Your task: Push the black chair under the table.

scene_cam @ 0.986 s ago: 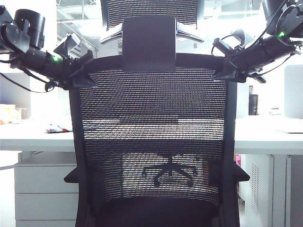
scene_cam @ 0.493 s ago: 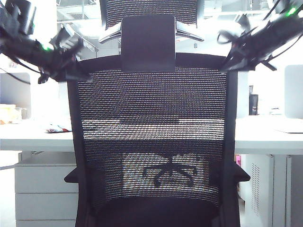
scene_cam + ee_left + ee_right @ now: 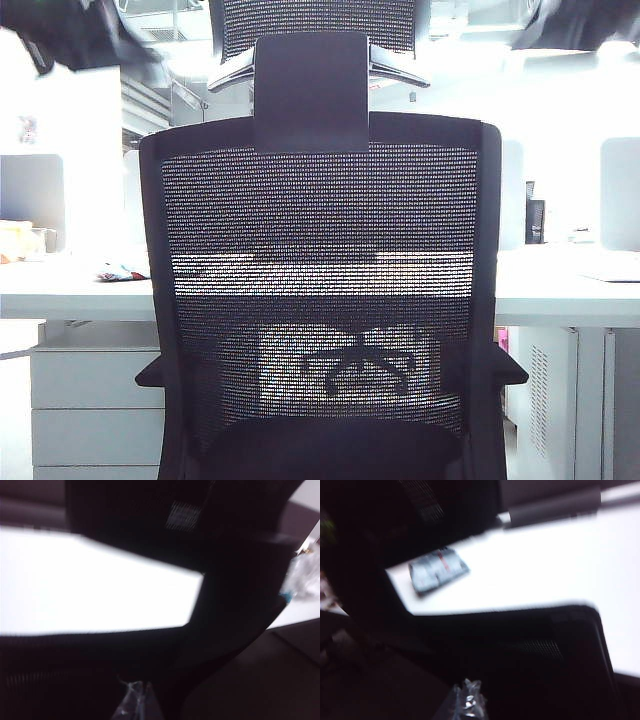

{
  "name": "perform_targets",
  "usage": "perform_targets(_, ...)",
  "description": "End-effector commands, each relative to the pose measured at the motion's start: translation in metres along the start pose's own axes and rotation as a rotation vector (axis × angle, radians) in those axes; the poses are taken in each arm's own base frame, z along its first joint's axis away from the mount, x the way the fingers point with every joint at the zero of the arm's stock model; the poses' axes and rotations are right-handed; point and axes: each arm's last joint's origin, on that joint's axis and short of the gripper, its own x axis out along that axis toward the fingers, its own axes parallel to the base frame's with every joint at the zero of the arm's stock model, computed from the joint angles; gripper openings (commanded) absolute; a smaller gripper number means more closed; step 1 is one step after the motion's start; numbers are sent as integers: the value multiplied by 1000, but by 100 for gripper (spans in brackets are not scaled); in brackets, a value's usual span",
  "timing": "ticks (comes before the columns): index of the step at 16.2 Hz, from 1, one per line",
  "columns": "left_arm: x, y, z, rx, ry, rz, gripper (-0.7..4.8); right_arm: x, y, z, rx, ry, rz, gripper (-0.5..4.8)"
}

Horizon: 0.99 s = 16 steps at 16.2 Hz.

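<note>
Apparently tucked in already. Find the black chair (image 3: 320, 300) square-on in the exterior view, back towards the camera, standing close against the worktop (image 3: 570, 290), white edge visible through the mesh. Cannot tell how far the seat reaches beneath.

Look for the left gripper (image 3: 136, 702) in its own wrist view, above the chair's upper corner on the left side, and for the right gripper (image 3: 467, 702) likewise above the opposite corner. Both pressed together; apparently holding nothing. Note only smeared dark shapes for the left arm (image 3: 85, 35) and right arm (image 3: 575, 28) at the top corners of the exterior view, touching no part of the chair.

As for risks:
- Push from one corner only and probably swivel the back or veer the castors, driving an armrest (image 3: 150, 372) into the pale drawer unit (image 3: 95, 400) rather than under the top.
- Press on mesh instead of rigid frame and risk snagging or sinking a fingertip.
- Come down fast and perhaps miss the rim or strike the headrest bracket (image 3: 312, 90).
- Shove too hard and likely knock the armrests against the worktop edge, jolting the small packet (image 3: 437, 570) lying there.

For any further push, safer to land evenly on both frame corners, then push slow and straight.
</note>
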Motion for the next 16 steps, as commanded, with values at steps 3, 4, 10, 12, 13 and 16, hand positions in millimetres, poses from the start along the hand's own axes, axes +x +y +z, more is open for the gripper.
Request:
perform_targets(3, -75, -58, 27, 140, -56, 29, -6, -80, 43, 25, -72, -118, -18, -3)
perform_targets(4, -83, -63, 30, 151, -65, 38, -6, -90, 47, 26, -78, -133, -23, -3)
perform_targets(10, -162, -113, 27, 238, -160, 154, -6, -167, 73, 19, -189, -215, -153, -3)
perform_targets(12, -180, -122, 11, 240, -198, 179, -6, -183, 78, 14, -191, -237, -168, -3)
perform_targets(13, -188, -125, 1, 242, -209, 201, -6, -191, 81, 12, -192, -241, -168, -3)
perform_targets(16, -207, -128, -26, 227, -223, 297, -6, -207, 83, 3, -184, -247, -230, -2)
